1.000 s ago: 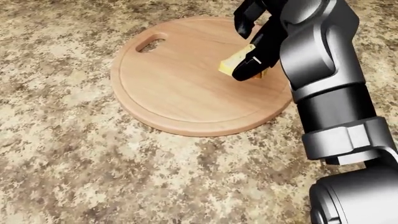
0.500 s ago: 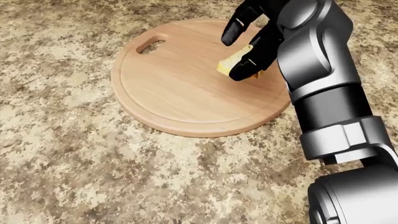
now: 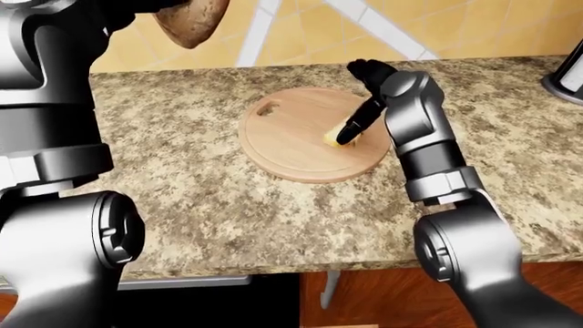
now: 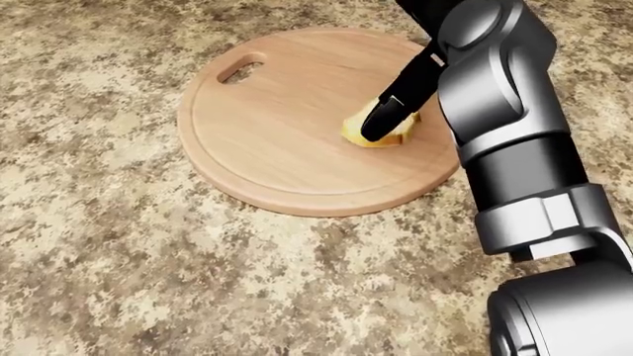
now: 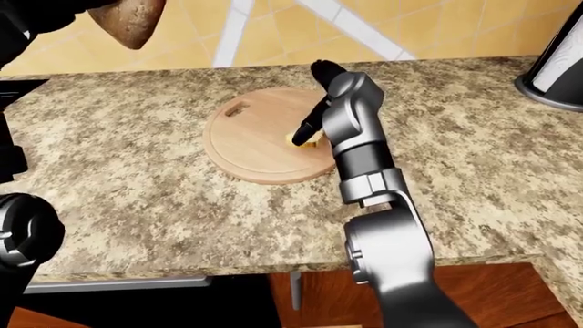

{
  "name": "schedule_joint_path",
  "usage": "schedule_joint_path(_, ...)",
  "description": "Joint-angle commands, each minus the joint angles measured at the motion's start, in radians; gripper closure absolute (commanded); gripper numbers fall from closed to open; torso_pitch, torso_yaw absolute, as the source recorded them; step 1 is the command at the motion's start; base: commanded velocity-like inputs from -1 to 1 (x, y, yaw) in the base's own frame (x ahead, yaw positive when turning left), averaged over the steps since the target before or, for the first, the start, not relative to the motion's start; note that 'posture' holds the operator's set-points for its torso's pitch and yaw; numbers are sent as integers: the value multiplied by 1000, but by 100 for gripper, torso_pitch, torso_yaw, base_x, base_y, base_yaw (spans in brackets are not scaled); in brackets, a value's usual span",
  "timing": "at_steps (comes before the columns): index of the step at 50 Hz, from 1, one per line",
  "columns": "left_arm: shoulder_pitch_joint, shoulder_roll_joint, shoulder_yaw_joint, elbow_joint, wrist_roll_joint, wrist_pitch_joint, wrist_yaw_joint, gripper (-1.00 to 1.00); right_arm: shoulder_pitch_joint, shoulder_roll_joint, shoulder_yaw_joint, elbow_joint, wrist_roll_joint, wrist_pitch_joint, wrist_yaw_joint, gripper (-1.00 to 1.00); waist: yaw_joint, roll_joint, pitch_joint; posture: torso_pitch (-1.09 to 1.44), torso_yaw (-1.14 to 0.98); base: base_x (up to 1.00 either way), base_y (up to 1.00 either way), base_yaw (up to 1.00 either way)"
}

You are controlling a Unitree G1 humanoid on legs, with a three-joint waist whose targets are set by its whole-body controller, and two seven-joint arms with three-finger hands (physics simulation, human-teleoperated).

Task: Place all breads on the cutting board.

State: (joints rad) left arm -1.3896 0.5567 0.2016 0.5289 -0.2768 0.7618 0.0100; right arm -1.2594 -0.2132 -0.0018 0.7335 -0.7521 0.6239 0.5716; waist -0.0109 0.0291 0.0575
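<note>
I have the round wooden cutting board lying flat on the speckled granite bench, its handle slot toward the top left of the head view. A small yellow piece of bread lies on the board's right half, inside the rim groove. It is a stubby wedge; as far as I can make out, its longer side runs from lower left to upper right in the head view, but my own finger covers its middle, so I cannot give its heading precisely.

My right hand hangs over that piece, wrist up, with its fingers spread apart. One dark finger slants down so that its tip meets the top of the bread; the others stand clear of it toward the top of the view. Nothing is gripped in that hand.

In the eye views my left hand is raised at the top left corner, mostly cut off by the edge. A brown, rounded loaf hangs below it with its narrower end pointing down. How its fingers sit round the loaf I cannot tell.
</note>
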Motion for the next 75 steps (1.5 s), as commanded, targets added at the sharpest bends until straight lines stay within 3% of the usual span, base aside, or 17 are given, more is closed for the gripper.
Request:
schedule_joint_path(1,-29,6,2,-44,-3,-25,-5,7,-63,-14,-6,-43,-5,-11,-10,-100,-1,2,-36,0,0,0,0,0)
schedule_joint_path(5,-7,-14,-11,-72,4,-12,-16,6,-118,-20,-14,-2,9,-8,-17,-100,-1,4,-35,0,0,0,0,0)
schedule_joint_path(10,51,-70,-24,-151,11,29,-25,4,-223,-27,-100,6,131,101,-42,-100,0,2,-35,0,0,0,0,0)
schedule_joint_path(17,136,-126,-42,-236,24,58,-24,4,-326,-97,-109,68,251,134,-139,-100,2,-4,-34,0,0,0,0,0)
schedule_joint_path(24,179,-179,-59,-291,53,84,-32,4,-382,-134,-77,48,307,184,-138,-100,4,-11,-30,0,0,0,0,0)
schedule_joint_path(35,147,-250,-118,-231,142,50,-76,6,-346,-159,-66,-39,319,231,-120,-100,12,-22,-30,0,0,0,0,0)
schedule_joint_path(40,88,-263,-151,-90,232,-42,-136,4,-333,-161,-65,-62,317,241,-115,-100,15,-27,-30,0,0,0,0,0)
schedule_joint_path(55,-4,-325,-172,218,441,-263,-217,3,-316,-179,-64,-124,301,276,-85,-100,19,-39,-34,0,0,0,0,0)
schedule_joint_path(68,-43,-395,-178,274,509,-290,-249,4,-268,-195,-70,-211,283,311,-51,-100,22,-50,-32,0,0,0,0,0)
schedule_joint_path(73,-24,-394,-227,286,598,-348,-281,3,-264,-200,-70,-232,277,324,-39,-100,22,-51,-33,0,0,0,0,0)
schedule_joint_path(75,-26,-401,-221,302,619,-366,-281,1,-255,-199,-70,-248,275,333,-34,-100,22,-51,-33,0,0,0,0,0)
